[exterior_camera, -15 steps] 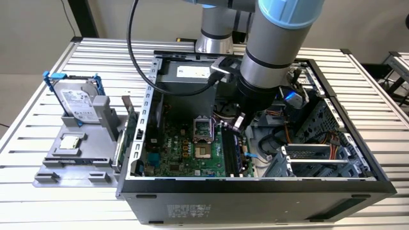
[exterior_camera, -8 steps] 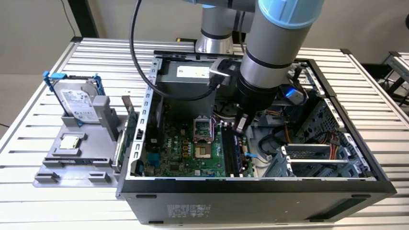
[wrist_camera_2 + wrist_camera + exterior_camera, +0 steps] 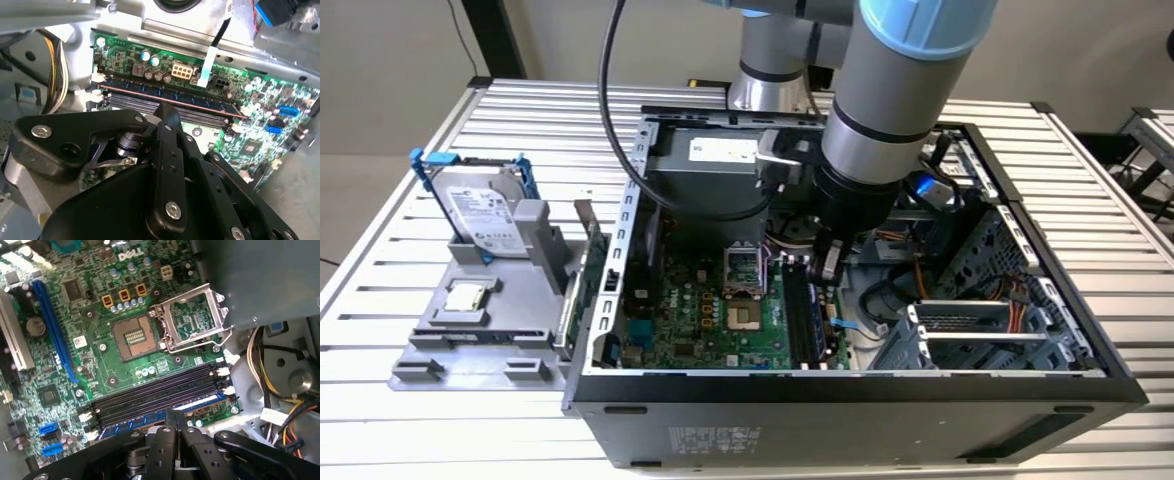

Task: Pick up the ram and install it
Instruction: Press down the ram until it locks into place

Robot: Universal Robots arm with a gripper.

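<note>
Inside the open computer case, at about two o'clock from the bare processor socket in the exterior view, the gripper stood over the bank of memory slots. The ram lay in the outermost slot, a long dark strip with a copper-coloured upper edge in the second wrist view, a blue-labelled strip in the first wrist view. Its long axis ran along the slots, crosswise to the gripper's linkage, and it sat directly beneath the fingertips. The fingers appeared drawn together at the stick's upper edge, pressing on it or pinching it; I could not tell which. The gripper body left the stick's middle in view, but whether the end latches had closed was hard to make out.
</note>
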